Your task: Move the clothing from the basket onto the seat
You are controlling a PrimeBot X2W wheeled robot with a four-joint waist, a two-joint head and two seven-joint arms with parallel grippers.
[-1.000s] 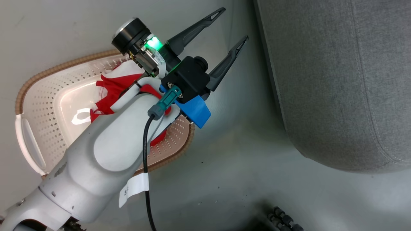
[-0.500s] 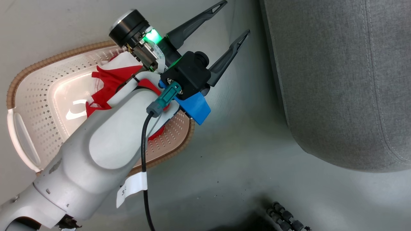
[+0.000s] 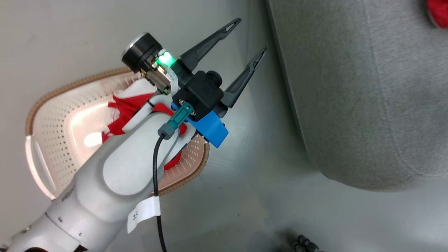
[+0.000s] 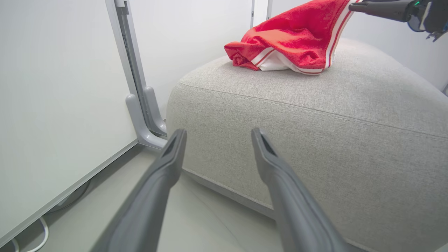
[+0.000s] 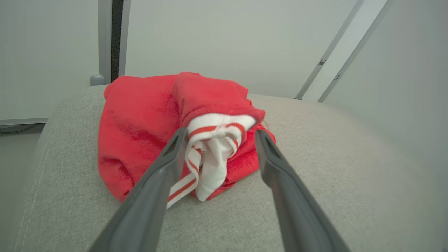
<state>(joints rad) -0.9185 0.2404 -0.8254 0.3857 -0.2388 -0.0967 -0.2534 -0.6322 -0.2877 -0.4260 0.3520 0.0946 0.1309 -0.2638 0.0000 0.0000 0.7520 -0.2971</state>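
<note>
The right gripper (image 5: 220, 132) is spread open, and the striped red garment (image 5: 140, 133) lies loose between its fingertips on the grey seat (image 5: 315, 157). The left gripper (image 3: 251, 35) is also open and empty. Behind it, under its forearm, the basket (image 3: 52, 140) holds the other red garment (image 3: 122, 108).

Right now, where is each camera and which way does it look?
Head: on the head, looking down at the basket and seat; left arm and open left gripper show.
Left wrist: low, facing the seat's side; left fingers show.
Right wrist: above the seat, facing the striped red clothing; open right gripper shows.
Shared: both wrist views see that clothing.
</note>
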